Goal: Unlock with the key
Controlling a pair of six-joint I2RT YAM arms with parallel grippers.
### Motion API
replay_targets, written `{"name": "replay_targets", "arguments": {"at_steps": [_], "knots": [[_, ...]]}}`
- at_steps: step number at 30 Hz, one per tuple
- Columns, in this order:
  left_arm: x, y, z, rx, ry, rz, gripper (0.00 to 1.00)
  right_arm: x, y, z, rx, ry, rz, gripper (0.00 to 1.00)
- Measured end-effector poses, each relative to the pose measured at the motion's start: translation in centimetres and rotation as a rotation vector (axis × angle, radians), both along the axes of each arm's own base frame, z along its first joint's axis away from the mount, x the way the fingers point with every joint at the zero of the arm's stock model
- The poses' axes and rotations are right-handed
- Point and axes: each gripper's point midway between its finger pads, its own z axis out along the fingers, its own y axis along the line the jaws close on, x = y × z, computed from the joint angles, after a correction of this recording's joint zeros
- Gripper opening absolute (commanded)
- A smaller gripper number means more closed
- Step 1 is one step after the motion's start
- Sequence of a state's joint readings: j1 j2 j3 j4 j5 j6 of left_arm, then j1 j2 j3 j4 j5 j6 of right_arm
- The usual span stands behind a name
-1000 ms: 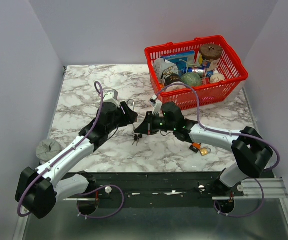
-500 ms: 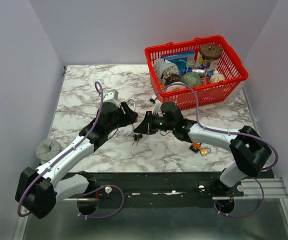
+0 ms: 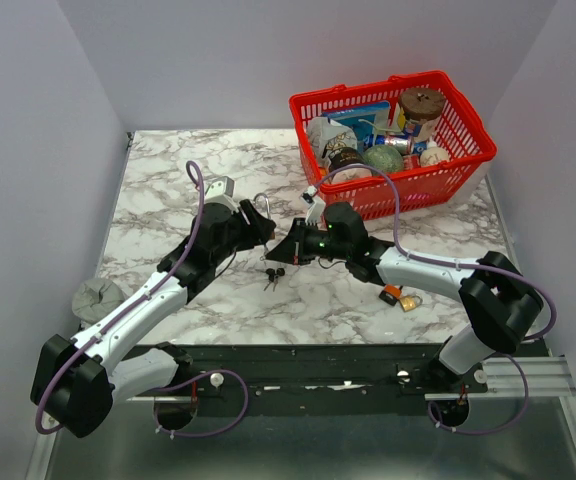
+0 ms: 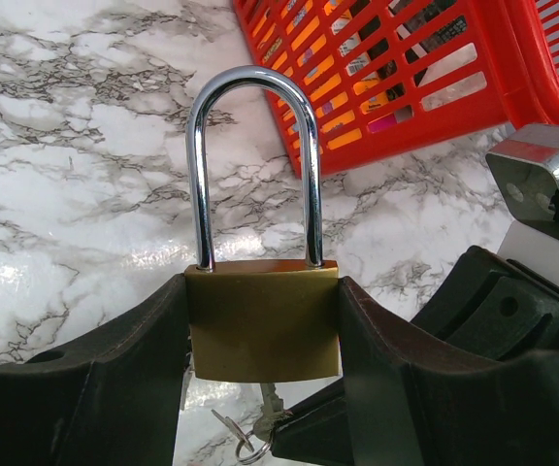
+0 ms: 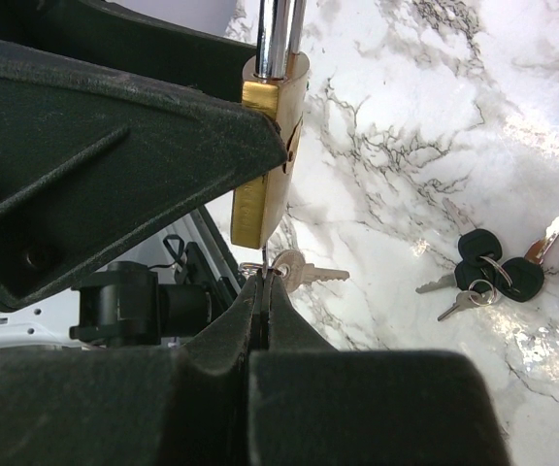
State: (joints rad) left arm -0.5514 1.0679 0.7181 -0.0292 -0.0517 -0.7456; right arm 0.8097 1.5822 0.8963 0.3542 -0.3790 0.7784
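Note:
A brass padlock [image 4: 263, 320] with a closed silver shackle [image 4: 252, 78] stands upright between my left gripper's [image 4: 263, 291] fingers, which clamp its body from both sides. Just under it my right gripper [image 5: 265, 282] is shut on a silver key [image 4: 268, 403], whose blade points up and meets the padlock's underside. How deep it sits I cannot tell. A second key [image 5: 304, 272] hangs from the same ring. In the top view both grippers meet at the table's middle, the left gripper [image 3: 258, 228] to the left and the right gripper [image 3: 290, 252] to the right.
A bunch of black-headed keys [image 3: 274, 275] lies on the marble right below the grippers. Another small padlock [image 3: 400, 297] rests beside the right forearm. A red basket [image 3: 468, 150] full of goods stands at the back right. A grey crumpled thing [image 3: 93, 297] lies at the left edge.
My right gripper has moved with the key a little up and toward the padlock's underside. The left gripper has kept its hold on the padlock and barely shifted.

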Motion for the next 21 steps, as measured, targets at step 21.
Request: {"name": "replay_targets", "arguments": {"at_steps": [21], "knots": [[0.58,0.2,0.49,-0.006,-0.025,0.022,0.01,0.99,0.16,0.18,0.005,-0.048,-0.034,0.01]]}}
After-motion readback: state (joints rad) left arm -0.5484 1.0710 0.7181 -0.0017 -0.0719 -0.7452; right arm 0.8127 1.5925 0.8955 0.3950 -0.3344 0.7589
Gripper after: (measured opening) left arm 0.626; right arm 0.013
